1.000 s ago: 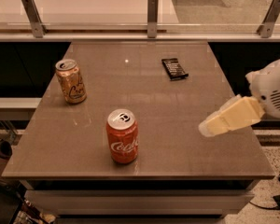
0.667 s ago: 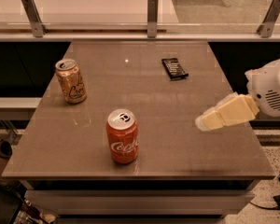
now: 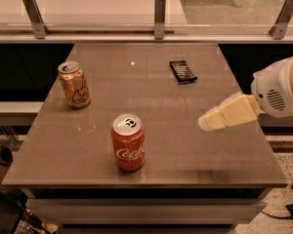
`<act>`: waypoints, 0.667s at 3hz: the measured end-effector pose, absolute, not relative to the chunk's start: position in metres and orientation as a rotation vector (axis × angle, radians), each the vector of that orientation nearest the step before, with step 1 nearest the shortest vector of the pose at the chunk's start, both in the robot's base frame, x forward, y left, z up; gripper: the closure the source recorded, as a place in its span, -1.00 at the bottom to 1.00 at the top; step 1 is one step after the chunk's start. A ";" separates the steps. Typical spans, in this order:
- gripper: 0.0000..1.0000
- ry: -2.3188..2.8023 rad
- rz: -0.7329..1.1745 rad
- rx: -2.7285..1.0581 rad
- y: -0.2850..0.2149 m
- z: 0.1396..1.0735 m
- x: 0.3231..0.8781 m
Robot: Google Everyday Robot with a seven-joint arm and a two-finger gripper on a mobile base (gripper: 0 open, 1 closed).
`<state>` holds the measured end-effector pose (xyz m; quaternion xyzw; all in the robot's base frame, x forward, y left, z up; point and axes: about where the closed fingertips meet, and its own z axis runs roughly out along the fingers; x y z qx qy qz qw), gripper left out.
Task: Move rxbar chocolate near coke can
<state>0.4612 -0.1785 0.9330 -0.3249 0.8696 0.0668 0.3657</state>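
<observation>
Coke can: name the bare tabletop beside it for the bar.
Bare grey tabletop lies right of the red Coca-Cola can, up to the cream gripper over the right side, and behind it toward the flat black wrapped bar. Least room: in front, by the near table edge.

One high camera, looking down across the table [image 3: 78, 150] from its front edge.

I see everything from above and on the near side of the gripper [image 3: 208, 122], which comes in from the right at mid height. The view faces the glass railing [image 3: 158, 28] far beyond the gripper and is close enough that the tabletop fills most of it, with floor [image 3: 289, 162] showing below the gripper.
</observation>
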 end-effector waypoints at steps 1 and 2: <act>-1.00 2.228 0.190 -0.745 -0.163 0.920 0.491; -1.00 2.176 0.221 -0.651 -0.158 0.905 0.520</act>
